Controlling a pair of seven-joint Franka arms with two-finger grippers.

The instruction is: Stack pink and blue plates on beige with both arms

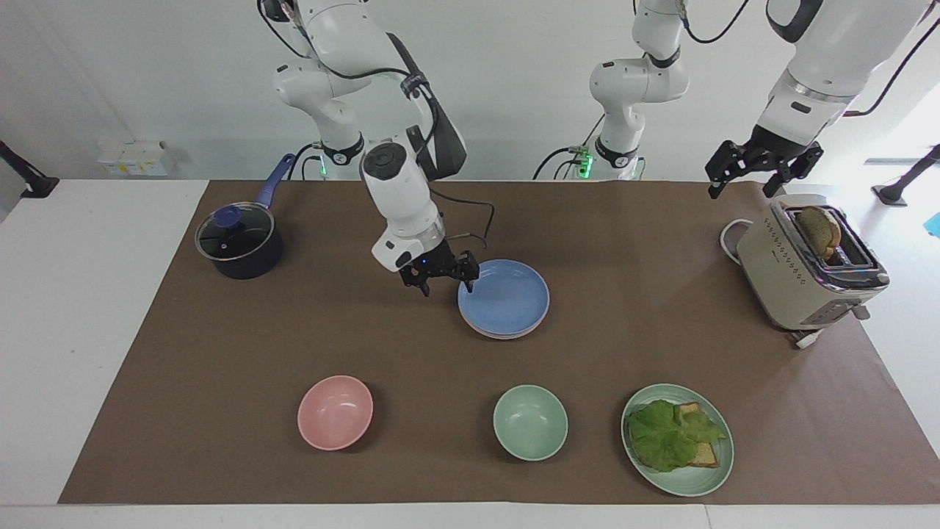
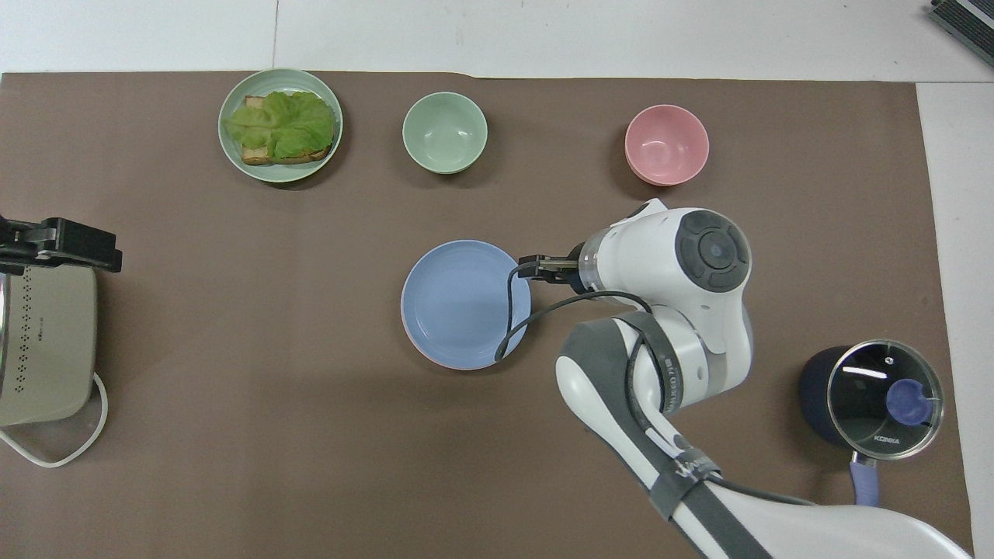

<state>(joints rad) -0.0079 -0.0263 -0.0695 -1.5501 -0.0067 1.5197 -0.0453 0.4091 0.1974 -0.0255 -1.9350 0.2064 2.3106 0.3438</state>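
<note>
My left tool (image 1: pixel 764 173) hangs open over the toaster (image 1: pixel 808 264) at the left arm's end of the worktop (image 1: pixel 661 242) — that arm just waits. My right tool (image 1: pixel 439 273) is open too and holds nothing; it hangs just beside the rim of the blue plate (image 1: pixel 504 297), on the side toward the right arm's end. The pot (image 1: pixel 239 242) with its glass lid sits close to my right arm's base. In the middle lies the blue plate, flat on top of the pink plate (image 1: pixel 499 334) — only a thin pink edge peeks out. I cannot see the beige plate under them. Farthest from me sit the pink bowl (image 1: pixel 335 412), the green bowl (image 1: pixel 530 422) and the green plate (image 1: pixel 687 481) with lettuce and toast.
</note>
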